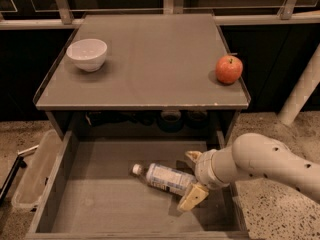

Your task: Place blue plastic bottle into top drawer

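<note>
The blue plastic bottle (164,178) lies on its side on the flat bottom of the pulled-out top drawer (95,204), white cap pointing left. My gripper (192,177) is inside the drawer at the bottle's right end. It is open, with one finger (193,156) above the bottle's base and the other finger (192,197) below it. The fingers stand apart from the bottle's sides. My white arm (265,164) comes in from the right over the drawer's right wall.
On the grey tabletop (150,59) above the drawer stand a white bowl (87,54) at the left and a red apple (229,69) at the right edge. A clear plastic bin (32,174) sits on the floor left of the drawer. A white post (302,89) stands at the right.
</note>
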### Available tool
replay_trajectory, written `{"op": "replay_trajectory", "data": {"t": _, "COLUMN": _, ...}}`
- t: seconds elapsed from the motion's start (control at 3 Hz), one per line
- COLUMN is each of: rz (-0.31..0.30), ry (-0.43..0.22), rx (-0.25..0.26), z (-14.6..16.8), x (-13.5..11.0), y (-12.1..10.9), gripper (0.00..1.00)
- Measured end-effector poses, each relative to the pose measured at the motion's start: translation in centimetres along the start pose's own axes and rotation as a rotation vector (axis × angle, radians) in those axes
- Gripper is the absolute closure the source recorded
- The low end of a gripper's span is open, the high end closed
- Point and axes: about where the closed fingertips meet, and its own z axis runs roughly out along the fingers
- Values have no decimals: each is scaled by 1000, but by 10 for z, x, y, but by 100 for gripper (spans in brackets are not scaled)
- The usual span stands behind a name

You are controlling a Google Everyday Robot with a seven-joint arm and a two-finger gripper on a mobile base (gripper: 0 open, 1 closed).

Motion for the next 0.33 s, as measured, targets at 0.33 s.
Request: {"op": "replay_trajectory", "data": {"t": 0.33, "rz": 0, "ry": 0, "rx": 0, "z": 0, "x": 0, "y": 0, "gripper": 0}}
